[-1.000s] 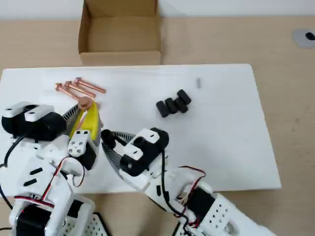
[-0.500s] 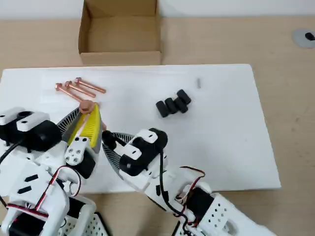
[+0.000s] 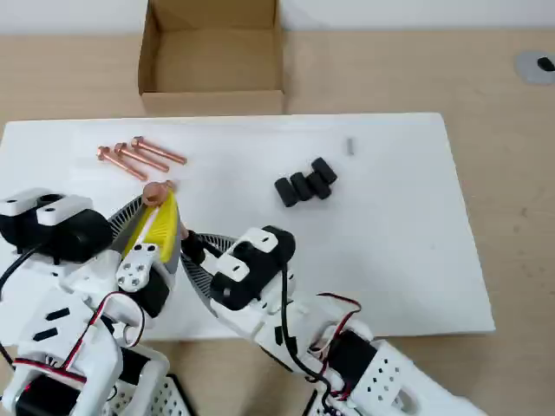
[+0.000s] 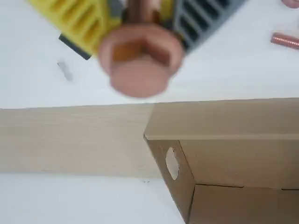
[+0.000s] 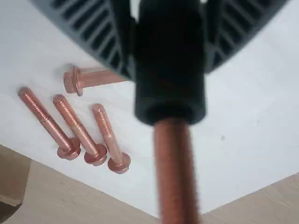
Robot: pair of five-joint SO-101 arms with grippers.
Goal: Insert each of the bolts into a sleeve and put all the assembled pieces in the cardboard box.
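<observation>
Angling toward each other, left hand point(image 3: 157, 203) clamps a bolt point(image 3: 154, 192); right hand point(image 3: 190, 246) grips a sleeve point(image 5: 170, 60) on its shaft.

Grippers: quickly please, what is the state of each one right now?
Left gripper: shut on a bolt.
Right gripper: shut on a black sleeve.

The left gripper point(image 3: 160, 201) is clamping a bolt point(image 3: 154, 192) in its yellow fingers point(image 3: 158, 222). The right gripper point(image 3: 187, 245) is holding a black sleeve point(image 5: 170, 70), pointing toward the left gripper close beside it.
</observation>
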